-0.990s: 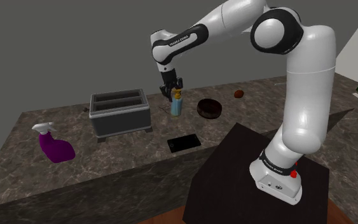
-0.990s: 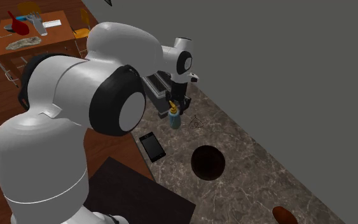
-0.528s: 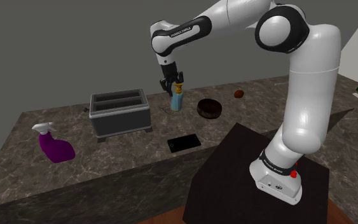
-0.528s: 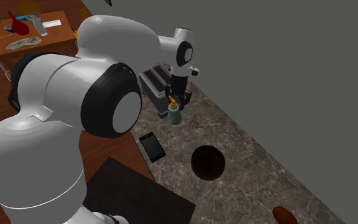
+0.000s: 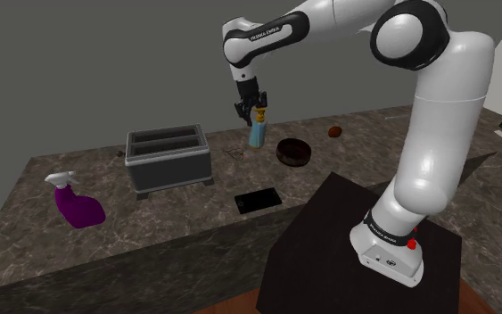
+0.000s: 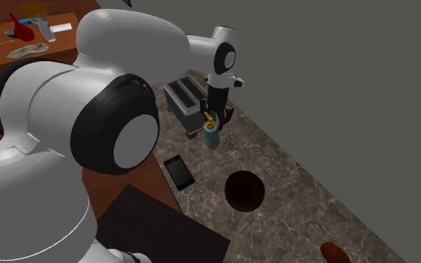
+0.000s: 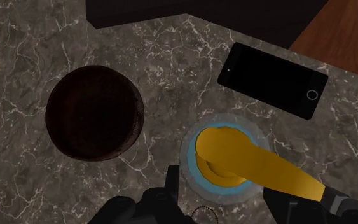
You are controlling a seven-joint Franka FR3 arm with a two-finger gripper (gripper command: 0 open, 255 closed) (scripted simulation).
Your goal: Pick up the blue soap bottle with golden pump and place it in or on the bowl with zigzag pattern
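In the shoulder view, the black two-finger gripper (image 5: 251, 109) points straight down. Its fingers are clamped on the neck of the blue soap bottle with a golden pump (image 5: 257, 134). The bottle hangs upright, clear above the grey marbled stone counter (image 5: 177, 210). The dark brown round bowl (image 5: 294, 152) sits lower, just to this view's right of the bottle. Half a second ago the bottle was lower and farther left, and a second ago lower still.

In the second exterior view, the bowl lies nearer the camera and to the right of the hanging bottle. A flat black phone (image 6: 179, 171) lies left of the bowl.

In the wrist view, the pump shows end-on between the fingers (image 7: 171, 184), so the bottle's long axis runs along the gripper. The bowl lies off to one side, opposite the phone, and the bottle is not yet over it.
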